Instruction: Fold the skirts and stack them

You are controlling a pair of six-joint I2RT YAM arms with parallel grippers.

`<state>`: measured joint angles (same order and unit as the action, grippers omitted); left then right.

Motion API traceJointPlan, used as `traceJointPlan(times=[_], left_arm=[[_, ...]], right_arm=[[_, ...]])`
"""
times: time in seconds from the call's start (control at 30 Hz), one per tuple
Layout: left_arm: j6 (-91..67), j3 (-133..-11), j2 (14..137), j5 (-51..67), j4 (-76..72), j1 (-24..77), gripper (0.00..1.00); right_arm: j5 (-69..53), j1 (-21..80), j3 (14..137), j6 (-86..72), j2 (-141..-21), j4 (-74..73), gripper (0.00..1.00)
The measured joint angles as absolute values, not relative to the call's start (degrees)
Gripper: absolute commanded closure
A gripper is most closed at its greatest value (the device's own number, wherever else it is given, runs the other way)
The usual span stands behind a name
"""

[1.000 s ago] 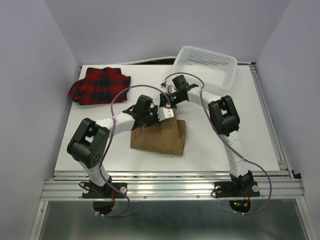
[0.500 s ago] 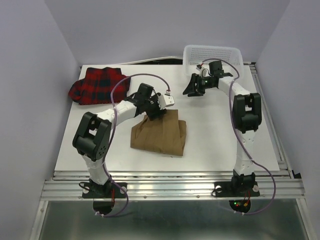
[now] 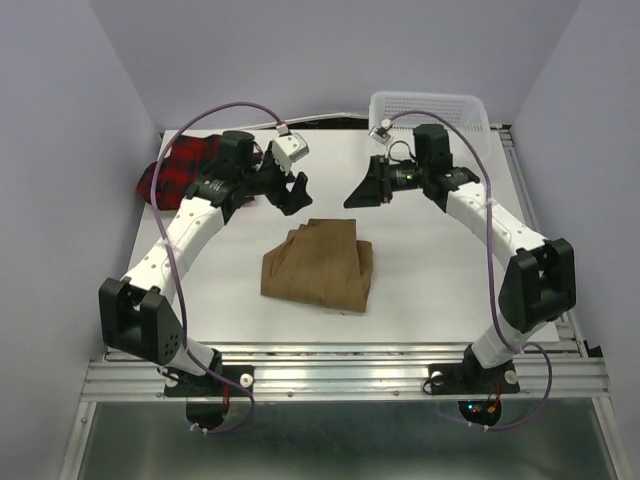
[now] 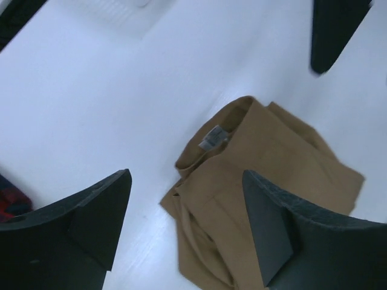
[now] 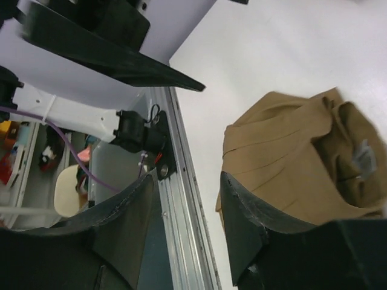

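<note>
- both grippers have left the tan-brown skirt [image 3: 318, 268]; a second ago they met at its far edge, and now they hang beyond that edge, apart from the cloth.
- left gripper [image 3: 288, 192] sits off the skirt's far left corner, fingers [image 4: 91, 223] spread wide and holding nothing.
- right gripper [image 3: 358, 193] sits off the skirt's far right corner, jaws also parted and empty; its fingers [image 5: 130, 208] frame the skirt from the far side.
- an open gap lies between the two grippers, straight past the skirt's far edge.
- white table [image 3: 440, 270] shows on every side of the skirt, with the broadest strip to its right.
- the skirt lies folded and flat, its waistband end with a small label [image 4: 211, 138] pointing away from the arm bases; its long axis runs from that end toward the near table edge, a little skewed.
- red-and-black plaid skirt [image 3: 180, 170] lies well apart, far left of the tan one, partly behind the left arm.
- white mesh basket [image 3: 425, 108] stands far right of the skirt, at the back table edge.
</note>
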<state>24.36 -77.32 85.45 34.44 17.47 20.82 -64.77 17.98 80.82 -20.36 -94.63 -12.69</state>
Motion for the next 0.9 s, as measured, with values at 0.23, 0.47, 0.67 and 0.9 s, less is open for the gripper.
traceJointPlan(times=[0.23, 0.47, 0.67, 0.9], left_arm=[[6.1, -61.6, 81.2, 49.1, 7.9, 20.0, 0.49], [-7.5, -53.8, 93.9, 52.4, -1.8, 19.7, 0.66], [-11.9, -56.6, 105.7, 48.6, -5.4, 16.8, 0.80], [-9.9, -65.0, 109.0, 44.2, -4.3, 16.3, 0.64]], right_arm=[[-64.6, 25.3, 73.4, -20.2, -98.3, -13.0, 0.51], [-57.3, 25.5, 68.4, -18.9, -107.3, -13.2, 0.54], [-47.8, 24.7, 68.9, -15.8, -114.1, -13.3, 0.56], [-40.9, 22.2, 73.8, -9.5, -115.1, -14.7, 0.53]])
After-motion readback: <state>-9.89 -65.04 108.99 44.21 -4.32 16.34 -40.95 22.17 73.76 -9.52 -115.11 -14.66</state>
